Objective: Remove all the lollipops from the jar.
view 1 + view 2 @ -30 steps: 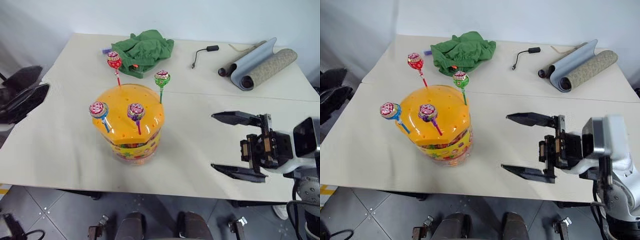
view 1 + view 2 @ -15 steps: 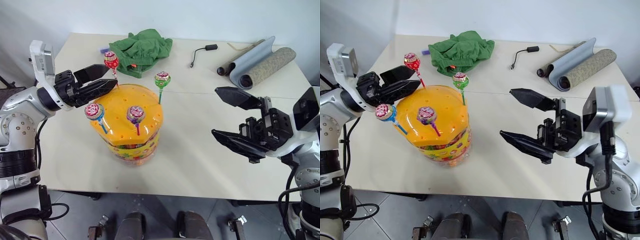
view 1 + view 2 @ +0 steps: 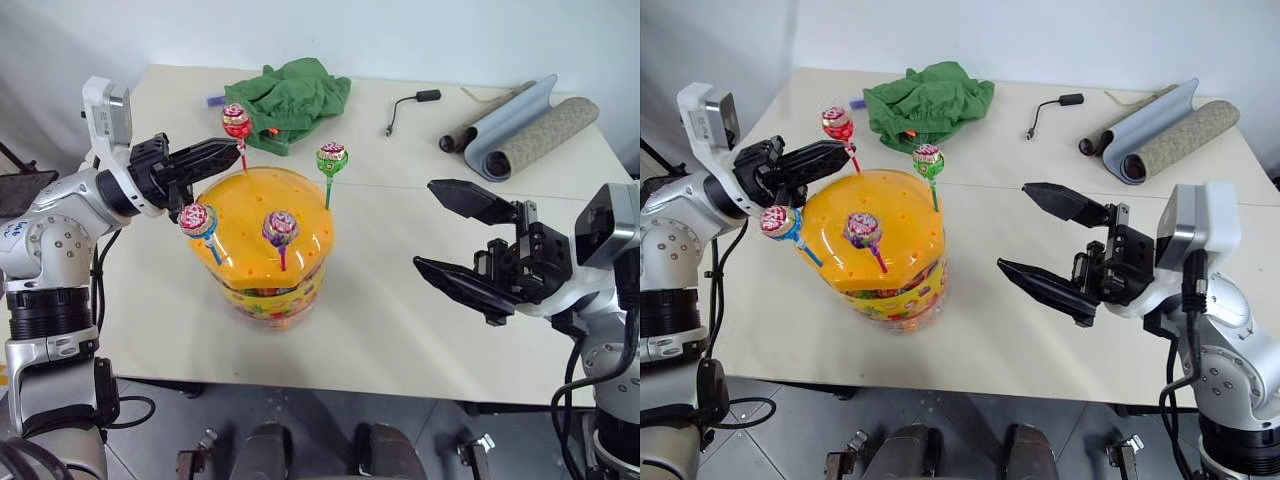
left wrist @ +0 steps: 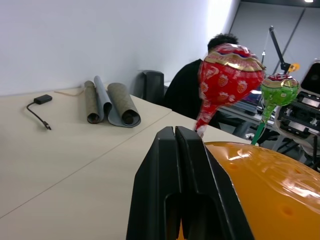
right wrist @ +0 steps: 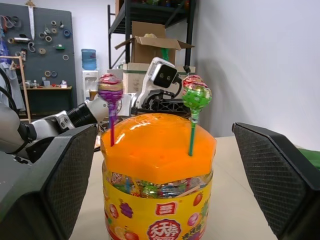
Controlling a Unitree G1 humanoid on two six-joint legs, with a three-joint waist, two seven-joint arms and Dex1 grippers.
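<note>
Standing across the wide pale table (image 3: 420, 330), we have the jar (image 3: 265, 250) near its front edge, a big clear tub with a domed orange-yellow lid and colourful candy showing through its sides. All four lollipops are planted in that lid: the red-stick lollipop (image 3: 236, 122) at the back, the green-stick lollipop (image 3: 331, 160) at the back right, the blue-stick lollipop (image 3: 198, 219) at the front left and the purple-stick lollipop (image 3: 280, 228) at the front, each one tiny against the tub. Off to the jar's right hangs the right gripper (image 3: 448, 232), its two black fingers spread wide with nothing between them, pointing towards the jar and well apart from it. On the other side the left gripper (image 3: 228, 151) reaches in over the lid's back left edge, fingers pressed together, tips right at the red stick just under the candy; the wrist view shows the two fingers flat against each other with the stick rising past their tips, and I cannot tell whether the stick is actually pinched. Further back, a crumpled green cloth (image 3: 290, 92) lies at the far side of the table, rolled mats (image 3: 520, 125) sit at the far right, and a small black cable (image 3: 408, 104) lies between them. In the left wrist view, a person (image 4: 192, 92) sits beyond the table.
</note>
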